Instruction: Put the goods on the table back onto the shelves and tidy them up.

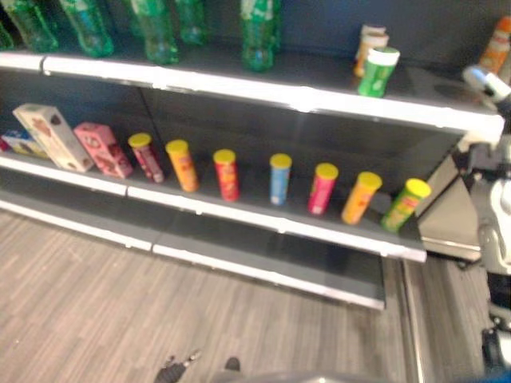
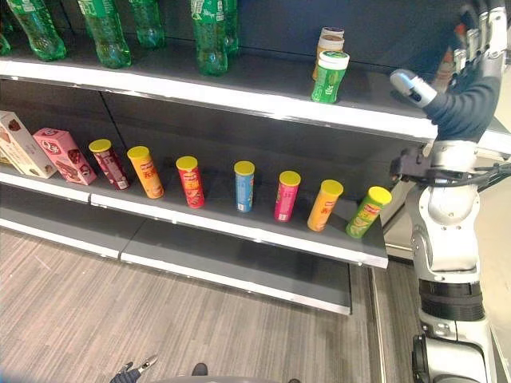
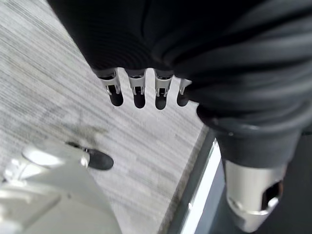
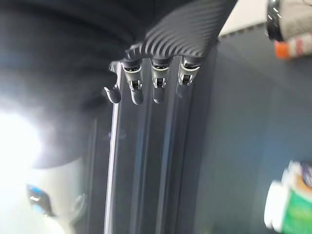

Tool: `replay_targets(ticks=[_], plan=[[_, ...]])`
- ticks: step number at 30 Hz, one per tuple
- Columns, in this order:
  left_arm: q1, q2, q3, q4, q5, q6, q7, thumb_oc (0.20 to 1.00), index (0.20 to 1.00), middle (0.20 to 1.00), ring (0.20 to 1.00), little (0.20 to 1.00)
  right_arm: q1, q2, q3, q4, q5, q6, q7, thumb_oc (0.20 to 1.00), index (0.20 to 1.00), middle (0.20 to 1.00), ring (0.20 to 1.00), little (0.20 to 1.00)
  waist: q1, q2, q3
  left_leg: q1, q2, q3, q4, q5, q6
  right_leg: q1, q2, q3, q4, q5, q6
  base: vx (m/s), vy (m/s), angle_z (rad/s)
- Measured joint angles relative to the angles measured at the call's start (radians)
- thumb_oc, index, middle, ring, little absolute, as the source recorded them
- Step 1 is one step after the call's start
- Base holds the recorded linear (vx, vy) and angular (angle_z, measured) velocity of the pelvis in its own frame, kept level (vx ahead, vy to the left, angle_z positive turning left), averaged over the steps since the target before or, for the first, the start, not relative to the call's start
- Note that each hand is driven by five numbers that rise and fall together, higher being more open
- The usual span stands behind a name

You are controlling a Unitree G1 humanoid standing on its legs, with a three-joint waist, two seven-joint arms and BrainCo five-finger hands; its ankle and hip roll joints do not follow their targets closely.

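Note:
The shelves (image 2: 239, 104) hold the goods. Green bottles (image 2: 209, 36) stand on the top shelf, with a green-and-white can (image 2: 330, 76) and a brown can (image 2: 326, 41) further right. A row of yellow-lidded tubes runs along the middle shelf, from a dark red one (image 2: 110, 163) to a tilted green one (image 2: 367, 211). Two boxes, pink (image 2: 65, 155) and white (image 2: 20, 144), lean at its left end. My right hand (image 2: 467, 100) is raised by the top shelf's right end, fingers (image 4: 136, 85) straight, holding nothing. My left hand (image 3: 139, 90) hangs over the floor, fingers relaxed and empty.
An orange item (image 1: 497, 44) stands at the far right of the top shelf, beyond my right hand. A low bottom shelf (image 2: 239, 267) juts out over the grey wood-look floor (image 2: 120, 319). The shelf unit ends at its right edge (image 2: 383, 255).

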Motion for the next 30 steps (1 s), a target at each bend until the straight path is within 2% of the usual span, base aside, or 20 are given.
replay_targets(ticks=[3, 7, 8, 9, 10, 11, 12, 13, 15, 20, 22, 23, 30], plan=[[-0.01, 0.014, 0.0, -0.004, 0.01, -0.009, -0.041, 1.0, 1.0, 1.0, 1.0, 1.0, 0.199, 0.015, 0.065, 0.027, 0.116, 0.058, 0.178, 1.0, 1.0, 1.0, 1.0, 1.0, -0.039, 0.004, 0.002, 0.012, -0.013, 0.043, 0.0, -0.007, 0.008, -0.015, -0.015, 0.043, 0.0, 0.012, 0.009, -0.03, 0.031, -0.51], [-0.018, 0.02, -0.002, -0.017, 0.048, -0.024, -0.082, 1.0, 1.0, 1.0, 1.0, 1.0, 0.4, 0.032, 0.124, 0.125, 0.178, 0.155, 0.327, 1.0, 1.0, 1.0, 1.0, 1.0, -0.073, 0.017, -0.001, 0.029, -0.015, 0.083, -0.006, -0.017, 0.013, -0.027, -0.019, 0.083, -0.005, 0.019, 0.013, -0.02, 0.016, -0.3], [-0.022, 0.019, -0.003, -0.02, 0.051, -0.026, -0.094, 1.0, 1.0, 1.0, 1.0, 1.0, 0.508, 0.066, 0.141, 0.196, 0.178, 0.168, 0.385, 1.0, 1.0, 1.0, 1.0, 1.0, -0.084, 0.02, -0.002, 0.03, -0.015, 0.094, -0.006, -0.017, 0.013, -0.031, -0.017, 0.089, -0.004, 0.021, 0.013, -0.02, -0.003, -0.3], [-0.01, 0.018, 0.0, -0.024, 0.077, -0.025, -0.114, 1.0, 1.0, 1.0, 1.0, 1.0, 0.638, 0.044, 0.202, 0.429, 0.154, 0.265, 0.426, 1.0, 1.0, 1.0, 1.0, 1.0, -0.093, 0.024, -0.008, 0.033, -0.013, 0.115, -0.006, -0.022, 0.017, -0.04, -0.02, 0.108, -0.004, 0.023, 0.016, -0.06, -0.033, -0.29], [-0.01, 0.018, 0.0, -0.024, 0.077, -0.025, -0.114, 1.0, 1.0, 1.0, 1.0, 1.0, 0.656, 0.041, 0.203, 0.444, 0.154, 0.272, 0.426, 1.0, 1.0, 1.0, 1.0, 1.0, -0.094, 0.027, -0.009, 0.032, -0.013, 0.119, -0.006, -0.022, 0.017, -0.043, -0.02, 0.111, -0.005, 0.025, 0.016, -0.06, -0.034, -0.3], [-0.017, 0.016, -0.006, -0.025, 0.078, -0.024, -0.114, 1.0, 1.0, 1.0, 1.0, 1.0, 0.68, 0.035, 0.208, 0.521, 0.052, 0.241, 0.437, 1.0, 1.0, 1.0, 1.0, 1.0, -0.121, 0.028, -0.008, 0.032, -0.013, 0.126, 0.0, -0.022, 0.017, -0.049, -0.02, 0.115, -0.005, 0.03, 0.017, -0.05, -0.039, -0.13], [-0.025, 0.016, -0.007, -0.022, 0.078, -0.023, -0.115, 1.0, 1.0, 1.0, 1.0, 1.0, 0.641, 0.035, 0.215, 0.685, -0.106, 0.209, 0.433, 1.0, 1.0, 1.0, 1.0, 1.0, -0.125, 0.028, -0.01, 0.032, -0.012, 0.127, 0.0, -0.021, 0.017, -0.049, -0.019, 0.115, -0.005, 0.031, 0.017, 0.01, -0.024, -0.27], [-0.036, 0.017, -0.054, -0.001, 0.087, -0.031, -0.117, 1.0, 1.0, 1.0, 1.0, 1.0, 0.541, 0.028, 0.265, 0.949, -0.365, 0.259, 0.335, 1.0, 1.0, 1.0, 1.0, 1.0, -0.117, 0.033, -0.01, 0.043, -0.012, 0.13, -0.007, -0.03, 0.022, -0.046, -0.021, 0.114, -0.005, 0.023, 0.018, 0.02, -0.027, -0.25], [-0.049, 0.008, -0.081, 0.011, 0.116, -0.03, -0.113, 1.0, 1.0, 1.0, 1.0, 1.0, 0.519, 0.064, 0.242, 0.978, -0.466, 0.258, 0.262, 1.0, 1.0, 1.0, 1.0, 1.0, -0.121, 0.042, -0.009, 0.044, -0.007, 0.133, -0.007, -0.039, 0.023, -0.045, -0.018, 0.111, -0.006, 0.025, 0.017, 0.02, -0.034, -0.15], [-0.057, -0.005, -0.083, 0.033, 0.118, -0.03, -0.086, 1.0, 1.0, 1.0, 1.0, 1.0, 0.373, 0.201, 0.2, 1.131, -0.534, 0.205, 0.125, 1.0, 1.0, 1.0, 1.0, 1.0, -0.108, 0.068, -0.019, 0.046, 0.004, 0.12, -0.007, -0.038, 0.021, -0.04, -0.008, 0.097, -0.006, 0.026, 0.012, 0.03, -0.04, 0.07], [-0.056, -0.006, -0.083, 0.036, 0.118, -0.027, -0.077, 1.0, 1.0, 1.0, 1.0, 1.0, 0.344, 0.219, 0.198, 1.181, -0.533, 0.202, 0.099, 1.0, 1.0, 1.0, 1.0, 1.0, -0.102, 0.079, -0.02, 0.047, 0.004, 0.117, -0.007, -0.038, 0.021, -0.034, -0.008, 0.09, -0.006, 0.026, 0.012, 0.02, -0.036, 0.13], [-0.056, -0.006, -0.083, 0.044, 0.118, -0.025, -0.063, 1.0, 1.0, 1.0, 1.0, 1.0, 0.313, 0.23, 0.202, 1.246, -0.533, 0.205, 0.073, 1.0, 1.0, 1.0, 1.0, 1.0, -0.081, 0.092, -0.022, 0.055, 0.004, 0.104, -0.007, -0.034, 0.021, -0.019, -0.009, 0.076, -0.006, 0.026, 0.014, 0.03, -0.048, 0.18], [-0.057, -0.004, -0.088, 0.062, 0.14, -0.023, -0.044, 1.0, 1.0, 1.0, 1.0, 1.0, 0.322, 0.238, 0.206, 1.329, -0.534, 0.209, 0.04, 1.0, 1.0, 1.0, 1.0, 1.0, -0.069, 0.079, -0.023, 0.06, 0.013, 0.086, -0.007, -0.033, 0.02, 0.0, -0.001, 0.051, -0.006, 0.023, 0.005, 0.02, -0.039, 0.1]])
